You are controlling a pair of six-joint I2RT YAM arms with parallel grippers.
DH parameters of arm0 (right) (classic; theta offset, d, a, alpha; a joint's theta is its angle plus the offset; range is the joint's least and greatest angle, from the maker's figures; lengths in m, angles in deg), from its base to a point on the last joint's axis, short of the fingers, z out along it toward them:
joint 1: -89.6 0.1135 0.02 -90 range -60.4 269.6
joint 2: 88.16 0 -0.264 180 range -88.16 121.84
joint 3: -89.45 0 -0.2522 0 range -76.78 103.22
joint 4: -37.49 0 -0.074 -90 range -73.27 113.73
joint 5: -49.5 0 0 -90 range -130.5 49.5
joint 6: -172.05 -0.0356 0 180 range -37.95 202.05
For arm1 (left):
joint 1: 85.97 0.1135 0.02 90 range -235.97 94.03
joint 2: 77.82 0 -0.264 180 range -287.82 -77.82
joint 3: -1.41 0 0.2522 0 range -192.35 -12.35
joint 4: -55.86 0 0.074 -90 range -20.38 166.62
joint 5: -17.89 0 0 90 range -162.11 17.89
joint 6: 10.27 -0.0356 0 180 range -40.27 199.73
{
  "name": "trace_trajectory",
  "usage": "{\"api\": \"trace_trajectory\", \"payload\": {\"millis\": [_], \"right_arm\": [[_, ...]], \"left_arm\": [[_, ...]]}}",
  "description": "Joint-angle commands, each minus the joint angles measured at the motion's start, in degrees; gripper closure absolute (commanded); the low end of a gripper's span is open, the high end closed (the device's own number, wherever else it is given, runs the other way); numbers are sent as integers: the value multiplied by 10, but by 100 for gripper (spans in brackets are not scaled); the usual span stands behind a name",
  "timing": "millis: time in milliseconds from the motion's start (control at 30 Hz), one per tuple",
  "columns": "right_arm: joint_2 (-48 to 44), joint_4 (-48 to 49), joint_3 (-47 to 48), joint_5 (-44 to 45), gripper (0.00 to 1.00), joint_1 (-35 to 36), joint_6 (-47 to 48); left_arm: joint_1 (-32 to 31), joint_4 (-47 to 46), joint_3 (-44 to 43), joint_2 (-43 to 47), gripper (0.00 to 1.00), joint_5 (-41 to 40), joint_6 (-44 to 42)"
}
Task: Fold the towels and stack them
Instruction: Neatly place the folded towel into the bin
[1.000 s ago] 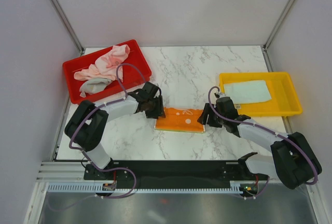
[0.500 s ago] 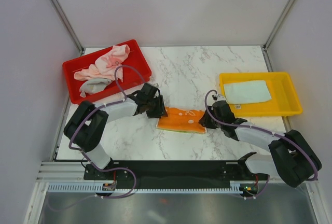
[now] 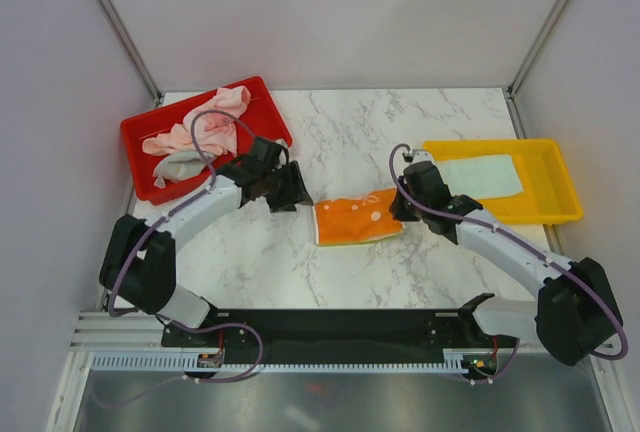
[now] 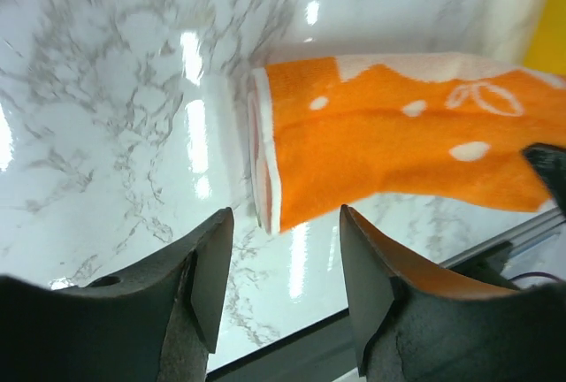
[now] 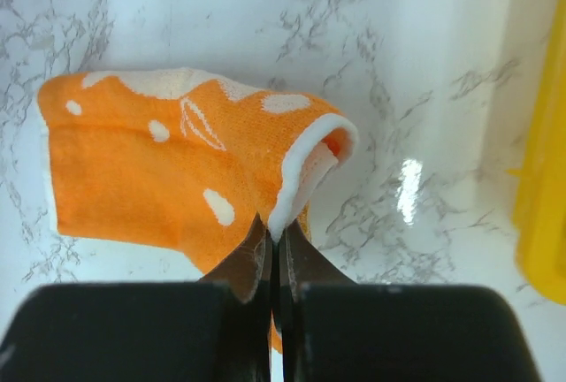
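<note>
- Orange towel (image 3: 357, 217), folded into a thick strip, lies on the marble worktop (image 3: 350, 132) between our two arms, its long axis running left to right and tilted slightly up at the right end.
- Our right gripper (image 3: 402, 204) is clamped on the towel's right end, with the white-edged hem pinched between its closed jaws and curling upward.
- Our left gripper (image 3: 283, 190) stands with its jaws apart and empty, just off the towel's left fold.
- A pale mint towel (image 3: 480, 174) lies flat in the yellow tray (image 3: 560, 184), right of the held end. We judge the right arm the nearer one for stacking there.
- Crumpled pink towels (image 3: 205, 122) and a grey towel (image 3: 182, 164) wait in the red tray (image 3: 135, 137).
</note>
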Motion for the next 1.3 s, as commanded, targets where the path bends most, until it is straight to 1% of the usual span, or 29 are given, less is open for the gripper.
{"api": "trace_trajectory", "payload": {"millis": [0,33,100,133,200,333,367,433,533,633,700,800,933,967,1100,1267], "right_arm": [[27,-125,84,73,100,-1,60],[34,-139,114,84,100,-2,74],[49,-172,138,108,100,-2,90],[53,-179,159,135,100,-3,100],[62,-195,187,144,100,-19,131],[57,-213,214,150,100,-70,185],[55,-214,217,143,100,-97,207],[54,-214,222,136,100,-145,233],[64,-213,239,161,100,-178,265],[92,-215,271,198,100,-191,285],[111,-216,292,210,100,-206,312],[128,-215,314,215,100,-227,339],[153,-213,341,210,100,-257,366],[157,-212,346,209,100,-262,388],[173,-208,376,184,100,-275,412],[180,-203,387,180,100,-292,430]], "left_arm": [[28,83,-84,79,41,-19,-43],[35,92,-93,87,40,-19,-51],[51,113,-114,105,40,-15,-69],[55,118,-117,110,39,-14,-73],[58,126,-122,123,39,-10,-81],[58,126,-114,130,39,2,-95],[58,126,-108,130,39,1,-102],[58,126,-104,125,39,-5,-108],[58,126,-99,107,39,-8,-117],[58,125,-100,90,39,1,-124],[58,122,-101,74,39,14,-143],[58,121,-94,68,39,13,-163],[58,121,-87,75,39,-18,-175],[58,121,-86,76,38,-19,-175],[58,120,-87,73,38,-4,-179],[58,118,-88,63,37,-2,-180]]}}
